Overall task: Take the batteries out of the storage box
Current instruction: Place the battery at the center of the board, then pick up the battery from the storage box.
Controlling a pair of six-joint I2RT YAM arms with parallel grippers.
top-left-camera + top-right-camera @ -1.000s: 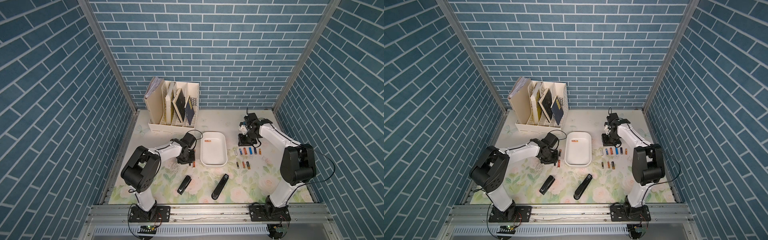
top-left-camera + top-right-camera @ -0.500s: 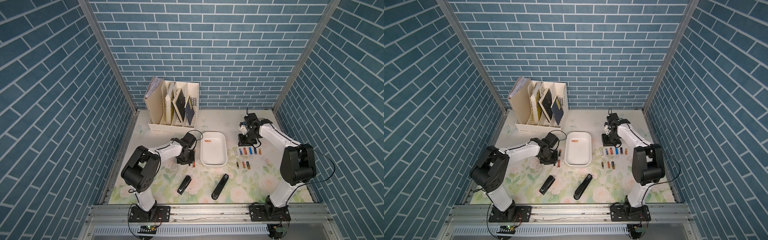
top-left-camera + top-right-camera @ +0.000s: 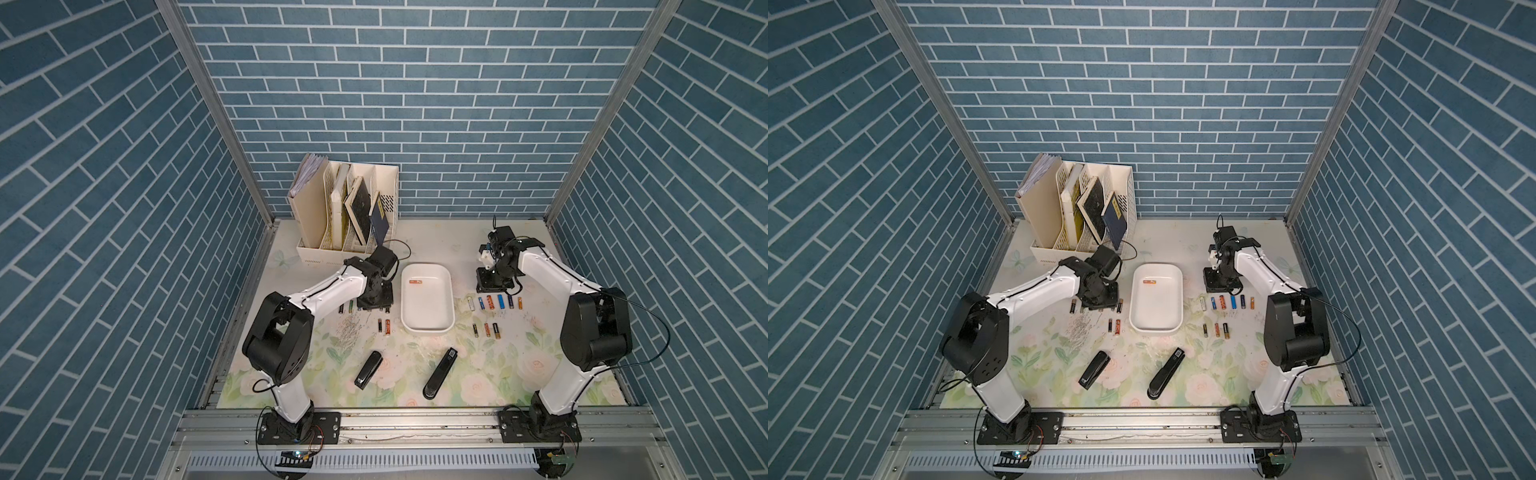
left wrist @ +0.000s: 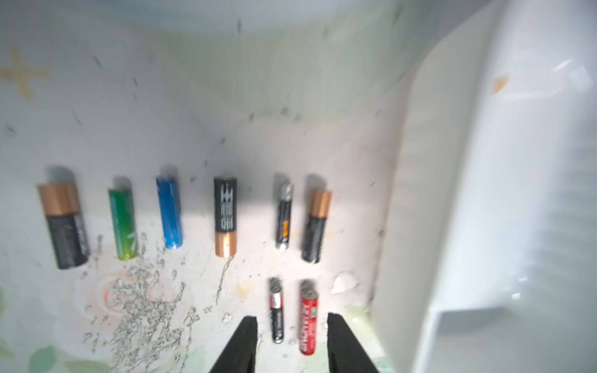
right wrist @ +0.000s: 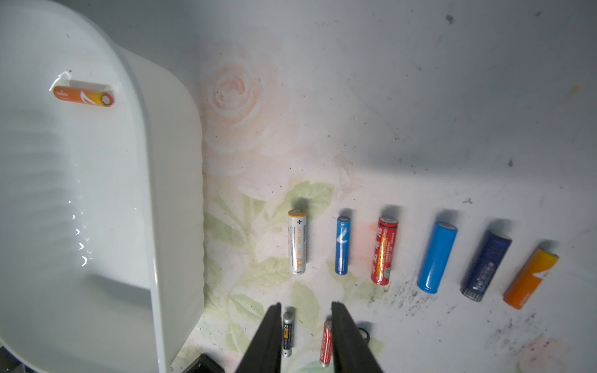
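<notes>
**Clerk:** Largest entries first. The arms?

**Robot:** My left arm [image 3: 324,286]: shoulder up from the near rail, forearm reaching out low over the floral mat [image 3: 457,374], wrist bent straight down just left of the storage box [image 3: 428,309]. My right arm [image 3: 552,270]: the same fold, mirrored, with the wrist pointing down to the right of the box, near its far end and apart from it.

**Clerk:** The box itself?

**Robot:** One, white, flat on the mat between my two wrists. Contents: one orange battery [image 3: 415,282], lying crosswise near the far end.

**Clerk:** Grippers?

**Robot:** My left gripper [image 4: 292,318]: fingers parted, nothing between them. It hangs over a pair of slim cells [image 4: 309,323] on the mat, beside the box wall. My right gripper [image 5: 306,305]: fingers parted too, nothing held.

**Clerk:** Loose cells?

**Robot:** Right of the box: a row of six [image 3: 494,302] and, nearer the rail, a row of three [image 3: 485,329]. Left of the box: a second row of six [image 4: 225,214], all lying on the mat.
</notes>
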